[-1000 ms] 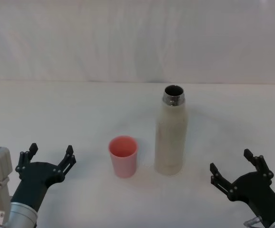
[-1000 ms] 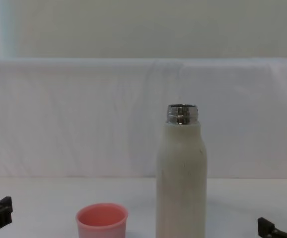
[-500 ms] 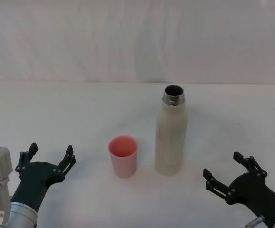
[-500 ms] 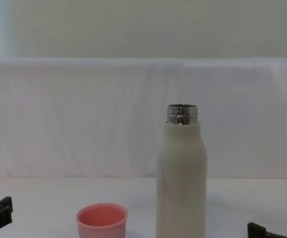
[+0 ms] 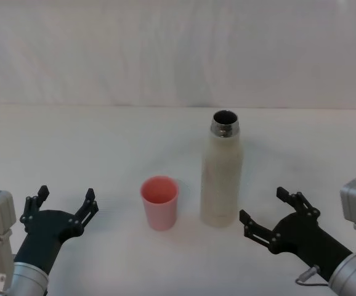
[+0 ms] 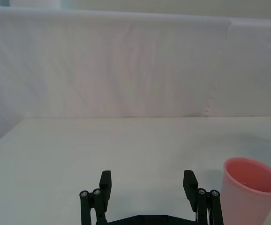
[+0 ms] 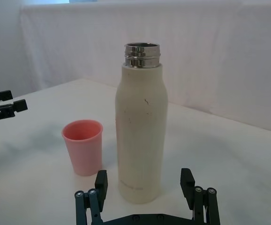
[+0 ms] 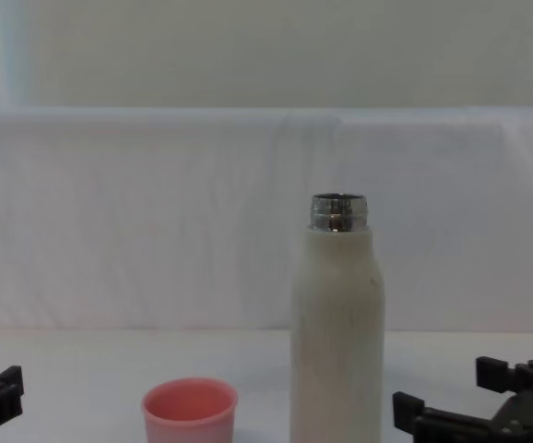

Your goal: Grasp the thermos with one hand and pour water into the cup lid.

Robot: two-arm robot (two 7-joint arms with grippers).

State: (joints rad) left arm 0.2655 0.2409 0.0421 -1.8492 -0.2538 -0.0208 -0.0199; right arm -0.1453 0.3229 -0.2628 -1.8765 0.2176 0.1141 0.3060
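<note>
The bottle (image 5: 222, 172) is seen upright at table centre, the pink cup (image 5: 160, 202) just left. The right gripper (image 5: 268, 214), spread open, is placed nearer, the bottle at its ten o'clock; the left gripper (image 5: 66, 203) is parked open.

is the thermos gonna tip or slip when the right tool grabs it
The thermos is tall and narrow, so a push near its open steel neck would likely tip it. Its matte, rigid-looking body probably grips well. The open right tool is level with its lower half, which looks safer.

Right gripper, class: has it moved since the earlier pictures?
Yes. The open right gripper has moved leftward toward the tall cream-white matte cylindrical thermos, which stands fixed beside the small salmon-pink plastic cup lid.
</note>
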